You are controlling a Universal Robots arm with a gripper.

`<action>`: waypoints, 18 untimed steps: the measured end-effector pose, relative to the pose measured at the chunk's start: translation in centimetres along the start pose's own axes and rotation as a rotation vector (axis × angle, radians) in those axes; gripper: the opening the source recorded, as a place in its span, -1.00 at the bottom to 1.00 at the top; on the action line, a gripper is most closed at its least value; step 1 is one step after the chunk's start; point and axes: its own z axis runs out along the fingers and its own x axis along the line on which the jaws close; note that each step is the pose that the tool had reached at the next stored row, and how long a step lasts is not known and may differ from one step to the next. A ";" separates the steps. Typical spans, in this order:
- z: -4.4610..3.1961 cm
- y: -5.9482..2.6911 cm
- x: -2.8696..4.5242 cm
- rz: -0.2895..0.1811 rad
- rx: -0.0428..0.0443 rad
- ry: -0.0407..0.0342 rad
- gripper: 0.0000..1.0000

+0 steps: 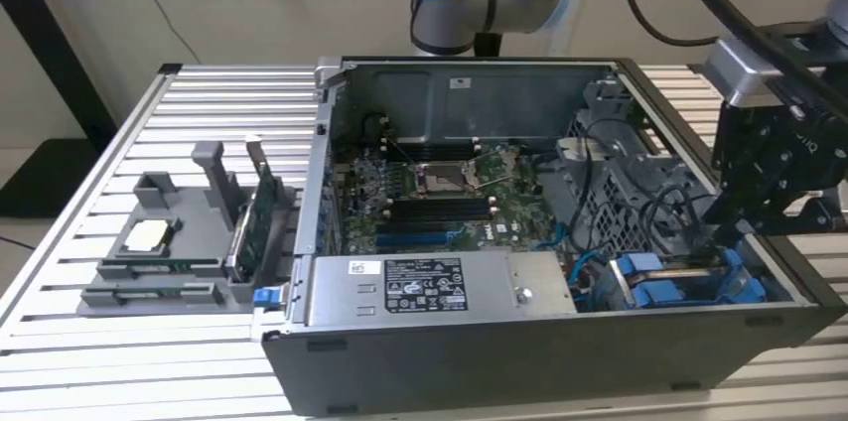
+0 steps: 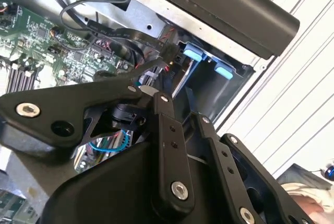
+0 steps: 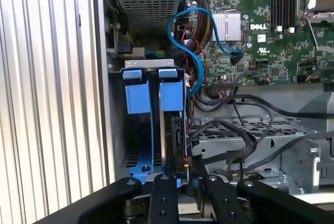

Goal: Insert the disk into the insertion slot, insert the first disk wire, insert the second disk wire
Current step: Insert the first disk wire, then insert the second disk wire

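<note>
Surface: a slatted metal table (image 1: 79,342) carries an open computer case (image 1: 530,361); a pale wall stands behind.
Exterior view, holder: a grey parts holder (image 1: 173,242) sits on the table at the exterior view's left, just beside the case.
Exterior view, case: the motherboard (image 1: 451,193) lies mid-frame, and a grey power supply box (image 1: 438,287) with a white sticker lies below it in the frame.
Exterior view, gripper: the black gripper (image 1: 733,230) reaches into the case at the exterior view's right, low in the frame, just above the insertion slot (image 1: 669,287) and its blue rails.
First wrist view, disk: the disk (image 3: 176,138) stands edge-on inside the slot, with a blue carrier tab (image 3: 171,93) at its far end.
First wrist view, cables: black cables (image 3: 235,145) loop just beside the disk, and a light-blue cable (image 3: 193,41) arcs over the motherboard.
Second wrist view, gripper: its tip is close to a black connector (image 2: 169,51).
Claw state: slightly apart.
</note>
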 end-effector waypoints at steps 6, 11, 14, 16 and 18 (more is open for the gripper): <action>-1.13 -0.01 -0.07 0.000 0.0000 -0.0001 -0.47; -2.10 -0.05 -0.13 0.000 0.0000 0.0001 -0.47; -2.63 -0.06 -0.17 0.000 0.0000 0.0000 -0.47; -2.67 -0.06 -0.17 0.000 0.0000 -0.0002 -0.47; -2.67 -0.07 -0.17 0.000 -0.0001 -0.0030 -0.47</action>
